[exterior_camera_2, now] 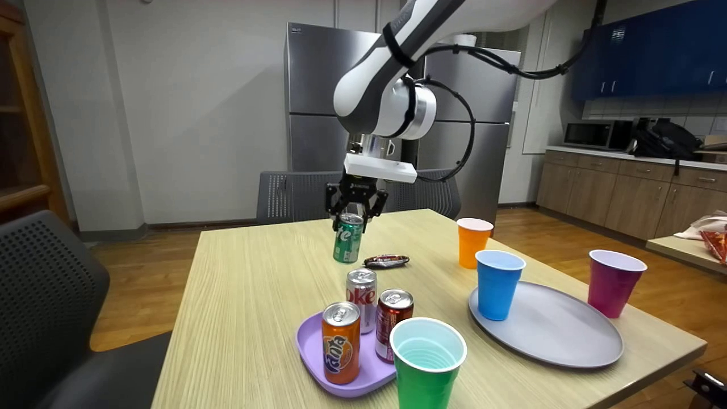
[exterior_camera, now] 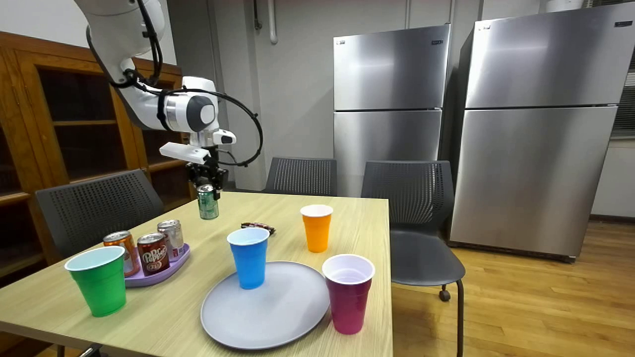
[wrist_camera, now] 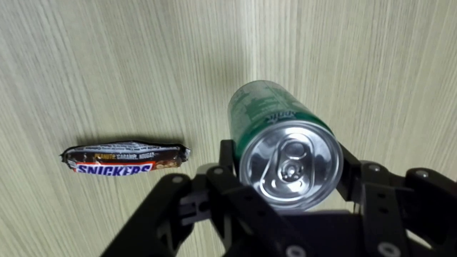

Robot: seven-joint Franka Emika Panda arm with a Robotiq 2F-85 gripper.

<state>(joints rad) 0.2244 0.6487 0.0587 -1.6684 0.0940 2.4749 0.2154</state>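
Observation:
A green Sprite can [exterior_camera: 208, 207] is between the two black fingers of my gripper [exterior_camera_2: 350, 223]. In the wrist view the fingers [wrist_camera: 286, 160] press against both sides of the can just below its silver lid [wrist_camera: 291, 166]. The can also shows in an exterior view [exterior_camera_2: 347, 245], tilted slightly, at the far part of the wooden table [exterior_camera_2: 255, 284]. Its base is clear of the table. A Snickers bar in a dark wrapper [wrist_camera: 125, 159] lies on the table beside the can. It shows in both exterior views [exterior_camera: 258, 227] [exterior_camera_2: 386, 261].
A purple tray [exterior_camera_2: 309, 341] holds Fanta [exterior_camera_2: 341, 343], Diet Coke [exterior_camera_2: 362, 298] and Dr Pepper [exterior_camera: 153, 254] cans. A green cup [exterior_camera: 100, 287] stands near it. A blue cup [exterior_camera: 250, 263] stands on a grey plate [exterior_camera: 278, 317]. Orange [exterior_camera: 317, 230] and maroon [exterior_camera: 347, 302] cups stand nearby.

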